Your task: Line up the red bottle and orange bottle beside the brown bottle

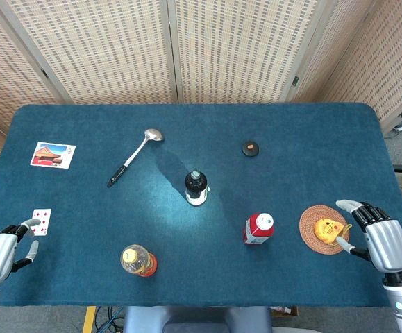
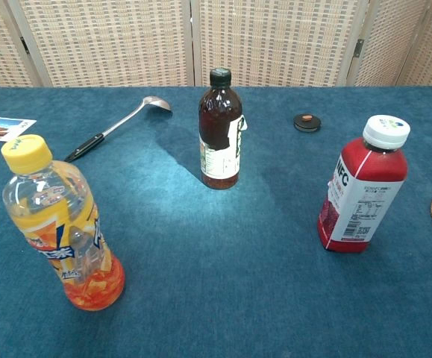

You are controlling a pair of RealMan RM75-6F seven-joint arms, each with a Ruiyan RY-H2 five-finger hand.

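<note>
The brown bottle (image 1: 196,187) (image 2: 220,130) with a black cap stands upright mid-table. The red bottle (image 1: 257,228) (image 2: 362,186) with a white cap stands to its front right. The orange bottle (image 1: 138,261) (image 2: 57,224) with a yellow cap stands at the front left. My left hand (image 1: 3,250) hovers at the table's front-left edge, fingers apart, holding nothing. My right hand (image 1: 378,237) hovers at the front right, open and empty, just right of the woven coaster. Neither hand appears in the chest view.
A woven coaster (image 1: 312,226) carries a small yellow object (image 1: 329,229). A ladle (image 1: 134,157) (image 2: 116,126) lies at the back left. A small dark disc (image 1: 250,148) (image 2: 307,122), a picture card (image 1: 53,154) and a playing card (image 1: 41,221) lie on the blue cloth.
</note>
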